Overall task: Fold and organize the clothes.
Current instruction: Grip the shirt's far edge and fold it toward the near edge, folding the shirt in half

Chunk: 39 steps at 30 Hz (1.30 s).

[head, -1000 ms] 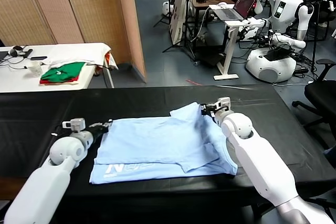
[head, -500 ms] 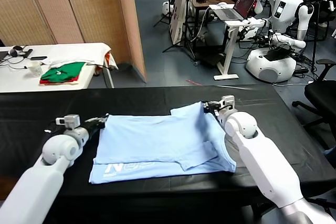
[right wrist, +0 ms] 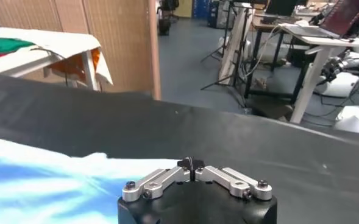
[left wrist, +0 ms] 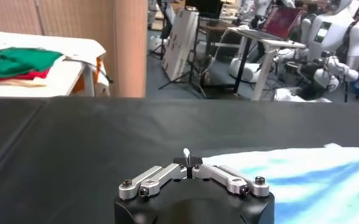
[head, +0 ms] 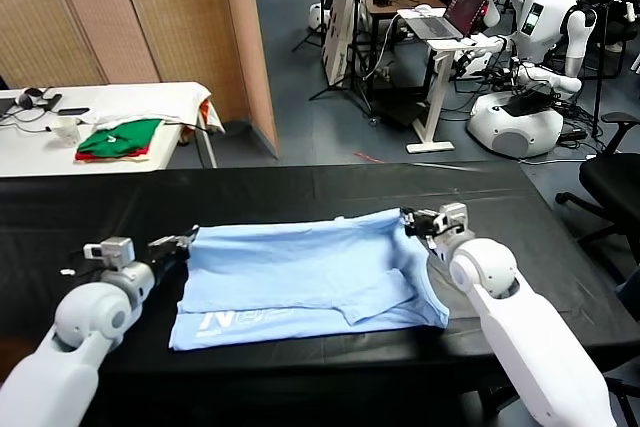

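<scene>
T-shirt (head: 300, 277), pale blue, half-folded on black table (head: 90, 207), far corners pinched in closed fingers of both grippers

The shirt (head: 300, 282) is thin, soft cloth, pale blue and matt, with little wrinkles and a white print near one edge. It lies on a black table cover (head: 300, 192) that looks like smooth cloth with a faint shine and a few creases. The arms (head: 520, 317) are white plastic, smooth and glossy. The left gripper (left wrist: 189, 165) has silver metal links with small screws on a black matt body. The right gripper (right wrist: 192, 165) looks the same: shiny grey metal on dull black. Far back, a wall (head: 150, 17) of light wood panels looks rough and woven. The side table (head: 100, 107) has a white cloth.
</scene>
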### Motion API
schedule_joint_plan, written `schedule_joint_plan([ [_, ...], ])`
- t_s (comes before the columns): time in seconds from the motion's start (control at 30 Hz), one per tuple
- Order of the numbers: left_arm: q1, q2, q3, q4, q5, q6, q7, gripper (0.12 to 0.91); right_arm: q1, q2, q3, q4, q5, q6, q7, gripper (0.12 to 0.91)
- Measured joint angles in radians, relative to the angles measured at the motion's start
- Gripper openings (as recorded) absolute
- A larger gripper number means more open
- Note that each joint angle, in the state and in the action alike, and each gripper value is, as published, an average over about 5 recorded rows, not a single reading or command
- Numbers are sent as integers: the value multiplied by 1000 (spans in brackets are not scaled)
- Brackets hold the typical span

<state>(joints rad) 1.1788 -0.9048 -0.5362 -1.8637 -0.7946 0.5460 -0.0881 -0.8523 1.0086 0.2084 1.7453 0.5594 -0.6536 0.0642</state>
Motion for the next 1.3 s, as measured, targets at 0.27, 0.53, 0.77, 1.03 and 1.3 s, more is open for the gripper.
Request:
schedule_joint_plan([
  [0.27,104,-24,-55,-76,22,5,-2,147,-102,-48,30,140,1,-48,18,140],
  [0.53,232,-70,-108,-158,87,-16,18,147,-238,-62,48,247,-16,-83,38,140],
  [0.77,323,-114,-135,-192,142,-42,32,147,-327,-61,69,277,-41,-83,40,140],
  [1.03,369,-144,-135,-191,194,-54,42,147,-381,-56,88,301,-53,-83,49,140],
  [1.3,377,-161,-126,-187,216,-59,39,147,-411,-56,116,318,-53,-83,69,140],
])
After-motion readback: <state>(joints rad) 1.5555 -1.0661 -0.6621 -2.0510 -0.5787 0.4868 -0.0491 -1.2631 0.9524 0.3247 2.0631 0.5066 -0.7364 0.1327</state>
